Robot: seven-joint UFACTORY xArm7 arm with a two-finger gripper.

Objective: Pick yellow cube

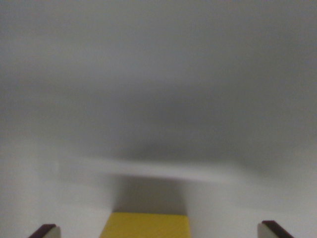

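Observation:
The yellow cube (pixel 145 225) shows at the bottom middle of the wrist view, only its top face visible, cut off by the frame's lower edge. My gripper (pixel 158 230) straddles it, with one dark fingertip (pixel 44 231) at the wrist view's left and the other fingertip (pixel 275 230) at the wrist view's right. Wide gaps separate both fingertips from the cube, so the gripper is open and touches nothing. A dark shadow lies just beyond the cube on the pale surface.
A blurred, pale grey surface (pixel 158 99) fills the remainder of the view. A faint lighter streak (pixel 148 168) runs across it beyond the cube. No other objects show.

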